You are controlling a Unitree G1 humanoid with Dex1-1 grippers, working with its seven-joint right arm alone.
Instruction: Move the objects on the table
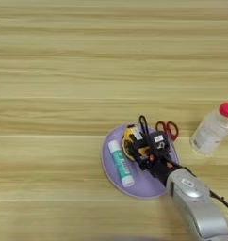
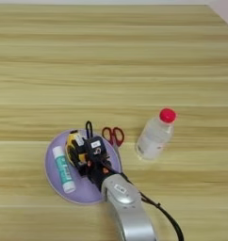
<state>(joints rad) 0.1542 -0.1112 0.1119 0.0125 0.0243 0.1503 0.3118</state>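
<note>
A yellow-and-black tape measure (image 1: 129,140) sits on the round lilac plate (image 1: 111,169), standing on its edge. My right gripper (image 1: 139,142) reaches in from the lower right and is shut on the tape measure, with a thin black loop (image 1: 143,124) poking up past it. A white-green glue stick (image 1: 120,163) lies on the plate's left half. Red-handled scissors (image 1: 167,128) rest at the plate's upper right rim, partly behind the gripper. To the right, a clear plastic bottle with a red cap (image 1: 212,130) stands on the wooden table (image 1: 64,70).
My silver forearm (image 1: 198,209) crosses the lower right corner, with a black cable (image 2: 163,214) trailing beside it. The table's far right corner (image 2: 219,9) shows at the top right.
</note>
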